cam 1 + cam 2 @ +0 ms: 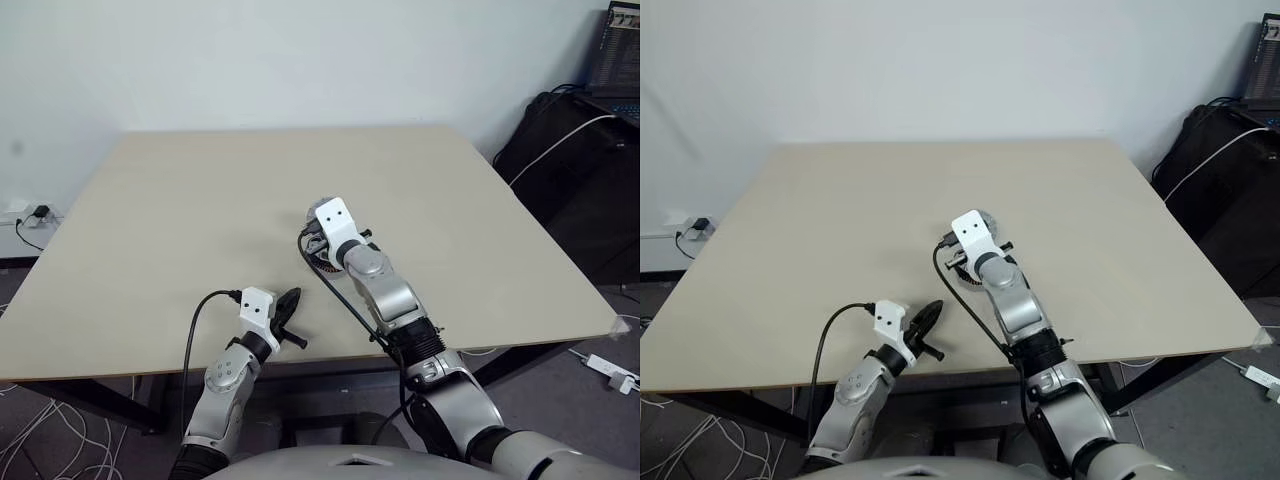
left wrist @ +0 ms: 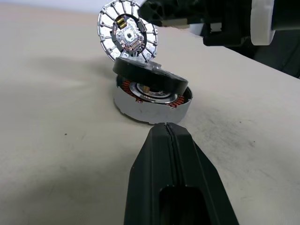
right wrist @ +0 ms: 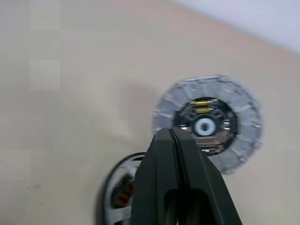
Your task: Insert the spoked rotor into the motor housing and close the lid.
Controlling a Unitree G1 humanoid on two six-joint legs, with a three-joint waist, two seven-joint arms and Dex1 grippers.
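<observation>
The broad, pale beige wooden table (image 1: 200,220) carries the work near its front middle. There sits the motor housing (image 2: 152,101), a round shallow grey metal puck with copper-brown windings around a silvery centre. A dark ring-shaped part (image 2: 150,75) rests tilted on its rim, one edge raised, so it is not seated; whether this belongs to the spoked rotor I cannot tell, though a silvery piece already seems to sit at the housing's centre. Just behind the housing stands the lid (image 2: 127,36), a flat silver disc with fine radial ribs and a dark hub, ribbed face showing, close to the tip of the right arm.

The right end effector (image 3: 172,136) has its two black fingers pressed together, gripping nothing I can make out, and points toward the lid. The left end effector (image 2: 168,136), likewise closed and empty, waits near the table's front edge, aimed at the housing.

As I judge it, insertion is at best partly done: the tilted ring needs levelling, and the lid has yet to be laid on and closed.
</observation>
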